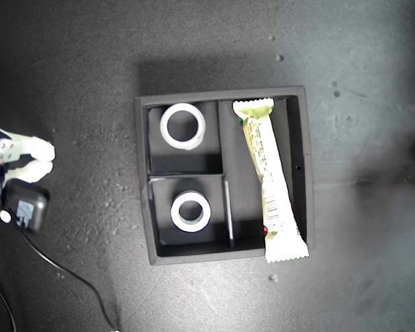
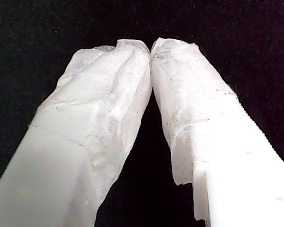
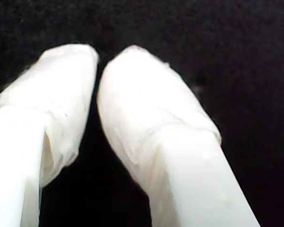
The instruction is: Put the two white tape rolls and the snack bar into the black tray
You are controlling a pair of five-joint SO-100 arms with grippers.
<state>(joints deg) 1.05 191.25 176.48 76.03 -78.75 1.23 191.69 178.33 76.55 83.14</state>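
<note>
A dark, speckled matte tabletop (image 1: 360, 62) fills view.

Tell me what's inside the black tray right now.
Inside the black tray: a white tape roll in one compartment, another roll in the next, and the snack bar, one end overhanging the wall. Beneath them is hidden.

White fingers (image 2: 109, 123) tip to tip

Two white tape rolls (image 1: 182, 126) (image 1: 191, 211), one snack bar (image 1: 268, 178), one black tray (image 1: 142, 181).
</note>
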